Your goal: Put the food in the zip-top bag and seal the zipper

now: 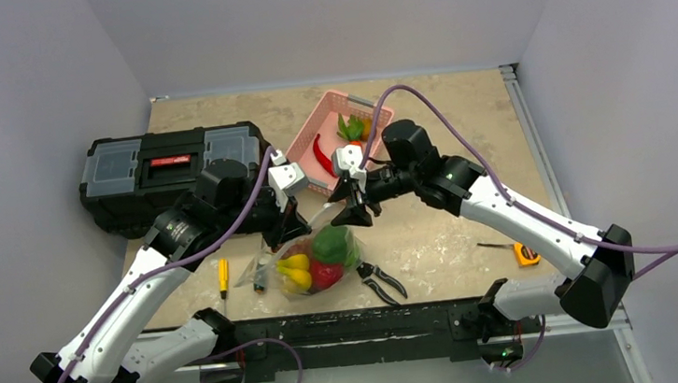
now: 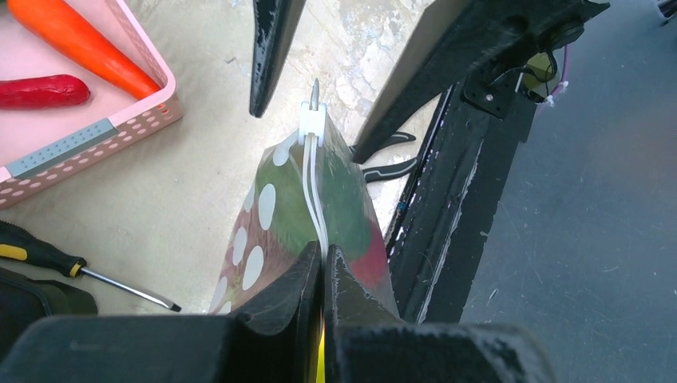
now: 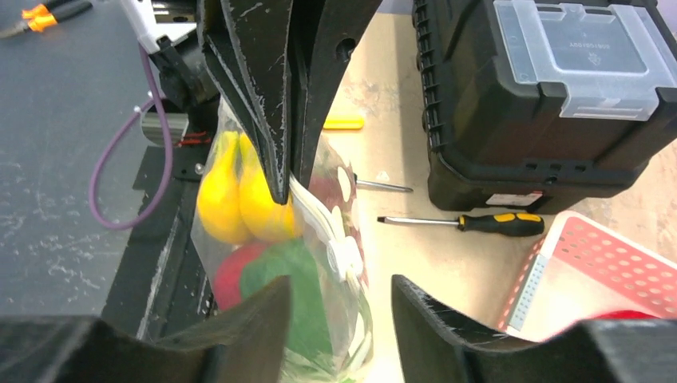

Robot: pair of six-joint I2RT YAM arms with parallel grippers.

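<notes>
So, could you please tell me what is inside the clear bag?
Inside the bag: two yellow pears, a green pepper and a red fruit. Anything beneath them is hidden.

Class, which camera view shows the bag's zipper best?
The left wrist view: the zipper runs straight up the frame from the left hand pinching it to its white slider. The right wrist view shows a short stretch, partly hidden by the left hand. From above it is too small to make out.
</notes>
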